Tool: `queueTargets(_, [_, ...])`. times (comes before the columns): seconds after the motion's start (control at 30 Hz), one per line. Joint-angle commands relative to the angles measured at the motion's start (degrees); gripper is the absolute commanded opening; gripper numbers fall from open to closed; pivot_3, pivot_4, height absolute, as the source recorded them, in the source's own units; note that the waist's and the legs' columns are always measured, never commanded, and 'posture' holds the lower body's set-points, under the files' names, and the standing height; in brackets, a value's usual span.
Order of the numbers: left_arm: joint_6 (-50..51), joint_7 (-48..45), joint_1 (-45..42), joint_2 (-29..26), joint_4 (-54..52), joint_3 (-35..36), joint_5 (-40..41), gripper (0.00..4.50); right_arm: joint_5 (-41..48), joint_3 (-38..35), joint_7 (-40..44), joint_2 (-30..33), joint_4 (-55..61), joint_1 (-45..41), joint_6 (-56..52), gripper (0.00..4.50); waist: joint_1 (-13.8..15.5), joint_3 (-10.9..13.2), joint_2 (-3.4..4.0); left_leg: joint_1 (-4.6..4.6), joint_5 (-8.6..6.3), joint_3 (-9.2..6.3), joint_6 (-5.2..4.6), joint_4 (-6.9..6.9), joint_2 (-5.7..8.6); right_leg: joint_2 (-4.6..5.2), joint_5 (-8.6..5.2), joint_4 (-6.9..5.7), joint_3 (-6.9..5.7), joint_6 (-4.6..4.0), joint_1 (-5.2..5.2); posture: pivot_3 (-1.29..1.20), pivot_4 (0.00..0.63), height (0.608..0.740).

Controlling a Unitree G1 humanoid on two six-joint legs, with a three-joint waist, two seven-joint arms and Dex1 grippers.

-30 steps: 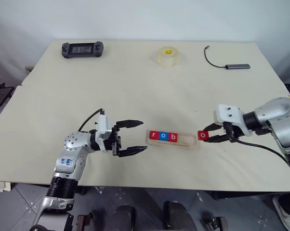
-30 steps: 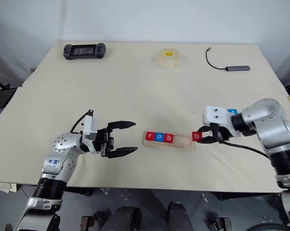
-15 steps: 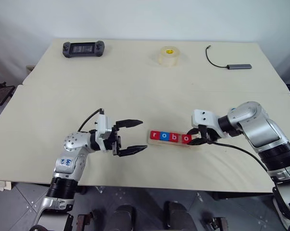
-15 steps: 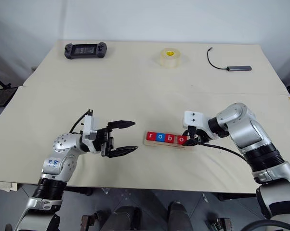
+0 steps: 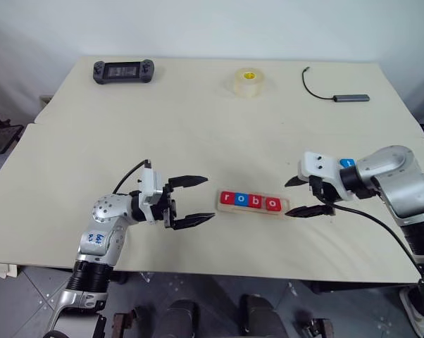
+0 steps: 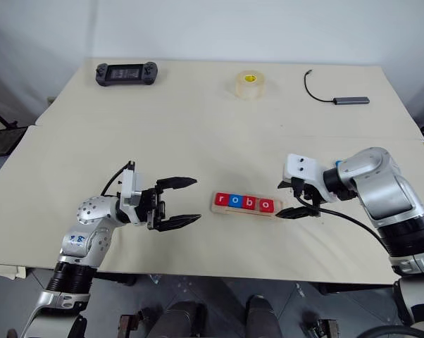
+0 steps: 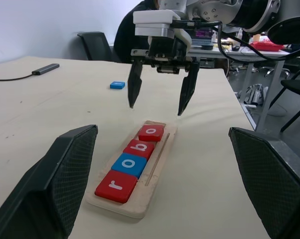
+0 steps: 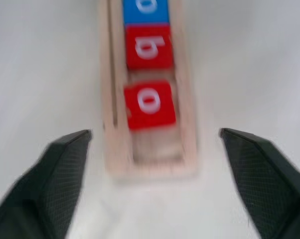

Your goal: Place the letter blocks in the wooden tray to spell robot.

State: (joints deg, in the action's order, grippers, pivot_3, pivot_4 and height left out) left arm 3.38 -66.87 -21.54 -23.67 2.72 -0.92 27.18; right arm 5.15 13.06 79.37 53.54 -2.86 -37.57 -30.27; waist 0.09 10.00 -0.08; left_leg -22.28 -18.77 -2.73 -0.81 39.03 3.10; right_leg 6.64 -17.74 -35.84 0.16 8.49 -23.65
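**Letter blocks: fourth tile released, one space left**

Letter blocks r, o, b, o [image 5: 250,201] now lie in the wooden tray [image 5: 282,208], the second o [image 7: 151,132] freshly dropped from the right gripper [image 5: 301,196], whose fingers have spread and pulled back just past the tray's end. One recess stays bare at that end. A blue tile [image 7: 117,85], probably the t, lies on the table [image 5: 198,127] behind the right arm. The left gripper [image 5: 194,200] hovers beside the tray, fingers apart, empty.

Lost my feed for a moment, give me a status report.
Both hands open and empty: left hand, right hand just off the tray's free end. Wooden tray reads r-o-b-o, last slot bare. Blue tile loose behind the right hand. Nothing in the way.
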Motion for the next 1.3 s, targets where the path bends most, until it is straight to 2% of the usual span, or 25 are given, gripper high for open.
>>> queueTargets(0.03, [-0.2,-0.2,-0.2,0.0,-1.3,0.3,0.8,4.5,-0.3,-1.3,-2.3,0.2,-0.7,0.5,-0.1,2.86,-0.2,0.0,0.0,0.0,0.0,0.03,0.0,0.0,0.0,0.0,0.0,-0.01,0.02,0.0,-0.01,0.0,0.15,0.74])
queueTargets(0.3, [-0.2,-0.1,-0.3,-0.1,-1.5,0.3,0.7,4.5,-0.6,1.1,-3.3,-1.9,-1.1,0.6,-0.9,0.04,-0.1,0.0,0.0,0.0,0.0,0.03,0.01,0.0,-0.02,-0.01,0.0,-0.01,0.03,0.0,-0.02,0.0,0.15,0.74])
queueTargets(0.67, [-0.2,1.0,1.1,-0.2,-2.8,0.6,0.9,4.5,-0.6,4.0,-3.7,-5.4,-0.4,-1.6,-3.0,0.04,-0.2,0.0,0.0,0.0,0.01,0.02,0.01,0.01,-0.02,-0.02,0.0,-0.02,0.02,0.0,-0.03,0.0,0.15,0.74])
queueTargets(0.97, [0.0,1.0,1.1,-0.3,-2.9,0.5,1.0,4.5,-0.3,3.5,-4.6,-5.1,1.5,-1.3,-4.2,0.04,-0.1,0.0,0.0,0.0,0.01,0.01,0.01,0.01,-0.01,-0.01,0.0,-0.01,0.01,0.0,-0.02,0.0,0.15,0.74])
queueTargets(1.1, [0.2,0.6,0.8,-0.3,-2.7,0.3,1.1,4.5,1.3,0.4,-4.5,-1.7,5.7,2.0,-4.5,0.04,0.2,0.0,0.0,-0.01,0.0,-0.02,0.01,0.0,-0.01,-0.01,0.0,-0.01,-0.01,0.0,-0.02,0.0,0.15,0.74])
queueTargets(1.27, [0.3,-0.3,0.0,-0.1,-1.6,0.0,1.1,4.5,5.6,-8.9,-7.4,1.9,11.2,9.8,-6.3,0.04,0.6,0.0,0.0,-0.03,0.0,-0.02,-0.01,0.0,0.02,0.01,0.0,0.02,-0.01,0.0,-0.01,0.0,0.15,0.74])
queueTargets(1.3, [0.3,-0.5,-0.1,0.0,-1.3,-0.1,1.1,4.5,6.2,-10.6,-8.2,2.4,12.1,11.5,-6.5,0.2,0.7,0.0,0.0,-0.03,0.0,-0.01,-0.01,0.0,0.02,0.01,0.0,0.01,-0.01,0.0,-0.01,0.0,0.15,0.74])
